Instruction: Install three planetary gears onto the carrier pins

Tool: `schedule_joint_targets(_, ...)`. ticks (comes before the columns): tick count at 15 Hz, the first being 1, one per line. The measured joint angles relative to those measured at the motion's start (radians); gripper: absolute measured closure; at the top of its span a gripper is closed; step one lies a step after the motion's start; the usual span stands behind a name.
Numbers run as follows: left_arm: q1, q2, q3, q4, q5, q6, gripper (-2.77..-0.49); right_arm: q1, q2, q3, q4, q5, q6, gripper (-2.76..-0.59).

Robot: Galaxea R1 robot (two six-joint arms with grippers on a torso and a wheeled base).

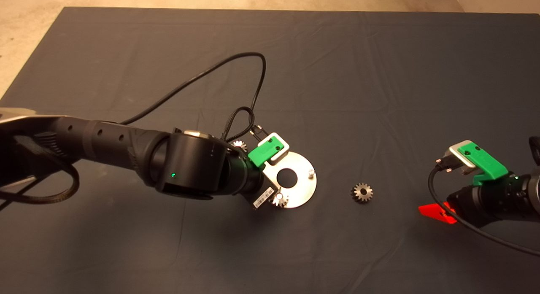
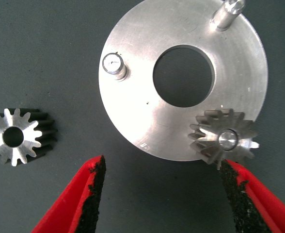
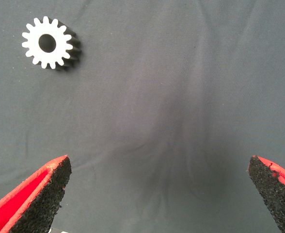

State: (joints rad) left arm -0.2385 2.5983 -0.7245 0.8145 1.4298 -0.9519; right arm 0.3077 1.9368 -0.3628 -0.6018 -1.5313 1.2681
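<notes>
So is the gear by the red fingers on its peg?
On. The gear sits on the plate with the pin's tip showing through its hole.

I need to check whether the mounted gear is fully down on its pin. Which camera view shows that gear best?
The left wrist view: the mounted gear sits on the round plate with its pin end showing in the bore, close beyond the open left hand. In the head view it is small and partly hidden by the arm. The right wrist view misses it.

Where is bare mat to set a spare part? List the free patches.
Free: the mat beyond the carrier plate, and the near strip. Smaller: between plate and loose gear. Crowded: at the plate, under the open left claw, with a seated gear and another gear.
</notes>
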Motion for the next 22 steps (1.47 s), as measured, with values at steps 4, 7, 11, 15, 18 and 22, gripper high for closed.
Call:
schedule_joint_targets(4, 0.000, -0.027, -0.103, -0.003, -0.008, 0.090, -1.64, 0.000, 0.000, 0.000, 0.000, 0.013, 0.000, -2.73)
schedule_joint_targets(7, 0.000, -0.039, -0.151, -0.003, -0.009, 0.157, -1.64, -0.001, 0.000, 0.000, 0.000, 0.015, 0.000, -2.73)
schedule_joint_targets(11, 0.000, -0.058, -0.152, -0.005, -0.011, 0.176, -1.64, -0.006, 0.003, 0.000, 0.000, 0.016, 0.000, -2.73)
schedule_joint_targets(15, -0.006, -0.082, -0.155, -0.006, -0.026, 0.201, -1.64, -0.012, 0.002, 0.000, 0.000, 0.015, 0.000, -2.73)
schedule_joint_targets(18, -0.029, -0.096, -0.157, -0.006, -0.039, 0.202, -1.64, -0.018, 0.003, 0.000, 0.000, 0.016, 0.000, -2.73)
schedule_joint_targets(22, -0.034, -0.103, -0.194, -0.006, -0.088, 0.202, -1.64, -0.020, 0.024, 0.000, 0.000, 0.016, 0.000, -2.73)
